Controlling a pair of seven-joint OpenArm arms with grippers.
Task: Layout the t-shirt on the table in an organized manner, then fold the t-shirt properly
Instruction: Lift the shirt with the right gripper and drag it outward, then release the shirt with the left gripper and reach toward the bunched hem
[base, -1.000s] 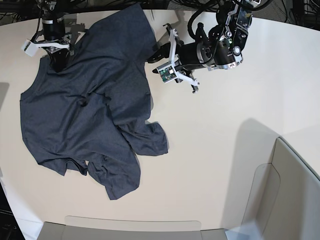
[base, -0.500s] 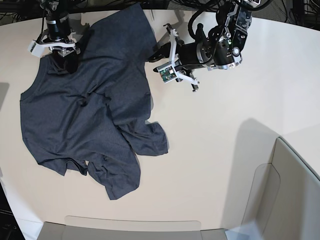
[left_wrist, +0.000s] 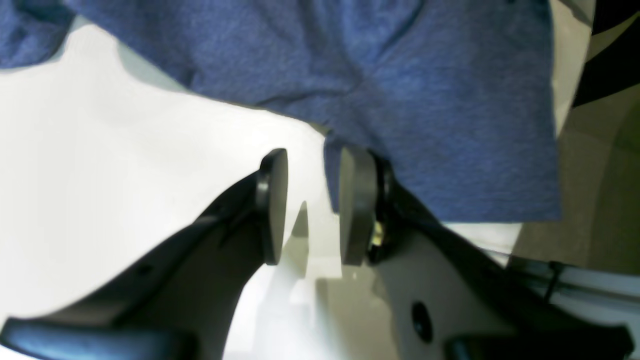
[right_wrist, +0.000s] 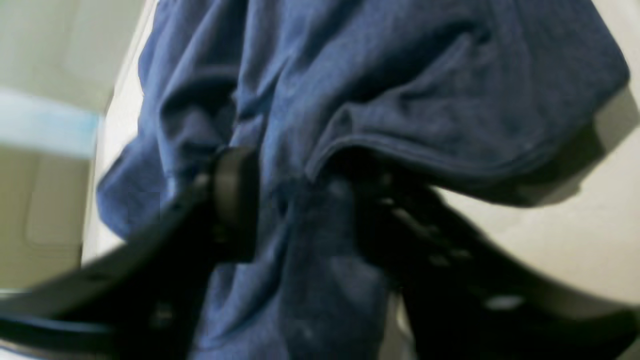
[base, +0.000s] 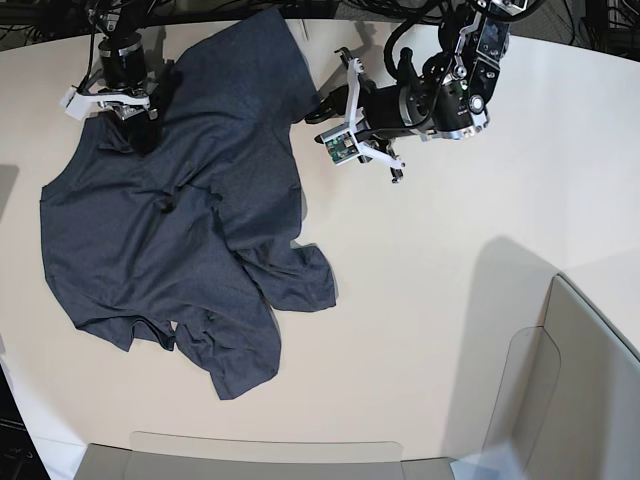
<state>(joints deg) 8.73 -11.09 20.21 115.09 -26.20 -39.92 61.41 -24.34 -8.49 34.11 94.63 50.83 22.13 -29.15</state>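
The dark navy t-shirt (base: 180, 220) lies crumpled on the left half of the off-white table (base: 450, 300), its lower part folded over and one sleeve bunched near the front. My right gripper (base: 138, 128) stands at the shirt's far left shoulder. In the blurred right wrist view its jaws (right_wrist: 305, 200) are apart, with a fold of the t-shirt (right_wrist: 400, 75) lying between them. My left gripper (base: 322, 105) hangs at the shirt's far right edge. It is open (left_wrist: 312, 200), bare table shows between the fingers, and the t-shirt's hem (left_wrist: 400, 75) lies just beyond the right finger (left_wrist: 356, 200).
Grey translucent bin walls rise at the front right (base: 570, 380) and along the front edge (base: 260, 445). Dark cables hang behind the table's curved far edge (base: 560, 50). Bare tabletop spreads over the middle and right.
My right gripper has shifted a little to the right and toward the front over the shirt's shoulder, and its jaws have parted. The left arm has moved slightly back and right.
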